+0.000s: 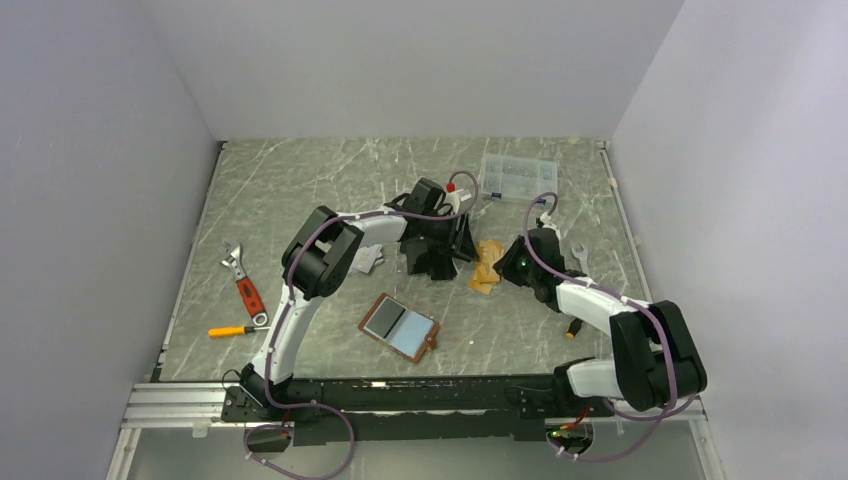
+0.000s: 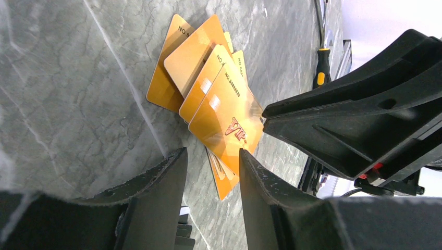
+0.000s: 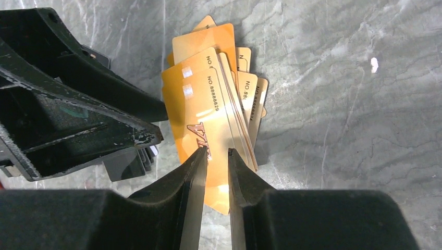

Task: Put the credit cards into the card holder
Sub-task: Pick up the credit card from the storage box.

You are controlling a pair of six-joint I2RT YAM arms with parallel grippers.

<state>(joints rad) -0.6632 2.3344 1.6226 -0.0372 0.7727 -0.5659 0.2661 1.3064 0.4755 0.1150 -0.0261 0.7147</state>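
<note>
- The orange-gold credit cards [image 2: 190, 57] are lying fanned in a loose pile on the tabletop [image 1: 300, 190], a little toward 3 o'clock from its middle. Both arms are meeting over them.
- The right tool [image 3: 215, 153] is sitting at the 4 o'clock side of the pile with its fingers narrow. The tips are resting at the near edge of the top card [image 3: 200, 104], the one marked VIP.
- In the left wrist view that card is tilting up off the others where it meets the right tool. I cannot tell whether it is being pinched or only pushed.
- The left tool [image 2: 211, 159] is hovering at the 9 o'clock side of the pile. Its fingers are standing moderately apart and are gripping nothing.
- The card holder [image 1: 400, 328] is lying open and flat toward 6 o'clock on the tabletop. It is well apart from the pile, and neither tool is touching it.
- The silver-grey cards [image 1: 368, 258] are lying beside the left arm, at 9 o'clock from the left tool.
- By my judgement the task is sitting at an early stage, since no orange-gold card is showing in the card holder. Its inner panels are too small here to tell whether any other card is in a pocket.
- What seems to be remaining is securing the top card, carrying it toward 7 o'clock to the card holder and sliding it into a pocket. The same is waiting to be done for the other cards.
</note>
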